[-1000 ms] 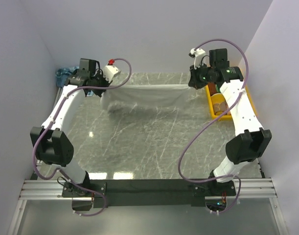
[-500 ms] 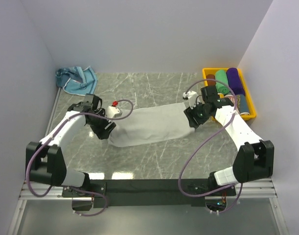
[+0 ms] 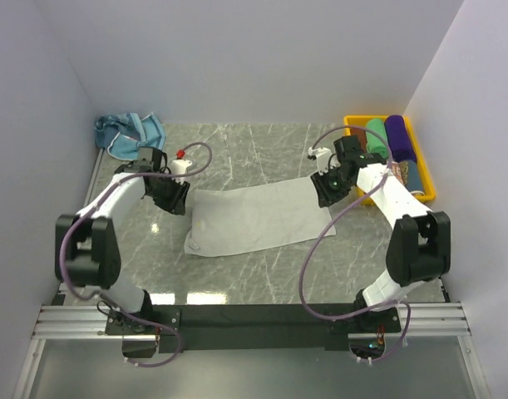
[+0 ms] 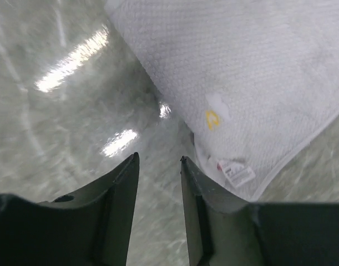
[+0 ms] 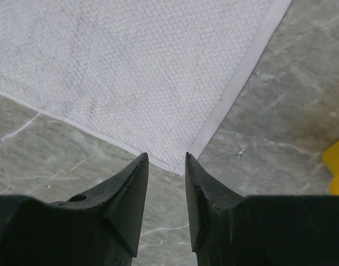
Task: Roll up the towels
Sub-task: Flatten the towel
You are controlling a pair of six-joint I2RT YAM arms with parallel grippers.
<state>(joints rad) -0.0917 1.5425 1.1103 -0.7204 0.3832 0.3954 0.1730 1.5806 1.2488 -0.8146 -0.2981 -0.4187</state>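
The left hand (image 4: pixel 158 159), slightly parted and empty, hovers just off the near-left corner of the pale towel (image 3: pixel 254 218); the right hand (image 5: pixel 166 158) (equally parted, equally empty) points at its near-right corner. The pale towel lies flat on the worktop (image 3: pixel 262 274), long axis running from hand to hand, neither nearer.

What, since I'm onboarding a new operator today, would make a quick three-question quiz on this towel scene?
1. True or false: the white towel lies spread flat on the table, not yet rolled.
2. Where is the crumpled blue towel? A) far-left corner of the table B) near-right corner C) on top of the white towel
3. In one word, how do the fingers of the left gripper and the right gripper stand?

Key: 1 true; 2 A; 3 open, with nothing held between them.
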